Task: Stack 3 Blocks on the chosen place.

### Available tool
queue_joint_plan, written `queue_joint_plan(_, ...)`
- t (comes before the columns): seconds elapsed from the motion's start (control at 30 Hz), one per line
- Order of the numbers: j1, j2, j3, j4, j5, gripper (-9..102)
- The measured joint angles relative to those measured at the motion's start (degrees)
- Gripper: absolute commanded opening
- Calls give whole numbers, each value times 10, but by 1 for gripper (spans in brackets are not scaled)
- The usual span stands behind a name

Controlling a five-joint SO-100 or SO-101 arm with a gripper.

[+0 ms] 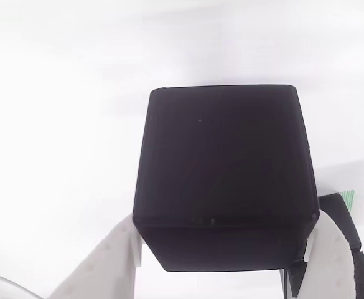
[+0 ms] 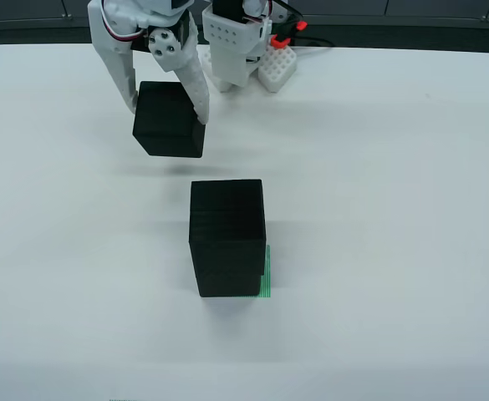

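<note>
Gripper [image 2: 167, 109] clamped on third block [image 2: 169, 119], airborne behind two-block stack [image 2: 226, 238] on green patch [image 2: 266, 271]. Risk: tilted or off-centre release, toppling stack.

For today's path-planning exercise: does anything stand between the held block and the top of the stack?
Nothing visible does. In the fixed view the gripper holds the block off the table, and only bare table separates it from the stack on the striped patch.

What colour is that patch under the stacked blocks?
Green-and-white stripes, best seen in the view from above.
</note>
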Motion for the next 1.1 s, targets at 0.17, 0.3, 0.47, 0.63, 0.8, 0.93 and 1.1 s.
queue_joint_plan(0.17,-22,0,-45,1,4,24)
queue_joint_plan(0.3,-32,0,-93,1,12,23)
queue_joint_plan(0.47,-32,0,-123,1,14,22)
queue_joint_plan(0.63,-39,0,-134,4,18,22)
queue_joint_plan(0.8,-42,0,-163,6,18,22)
queue_joint_plan(0.93,-63,0,-195,7,18,22)
queue_joint_plan(1.1,-95,4,-231,7,25,22)
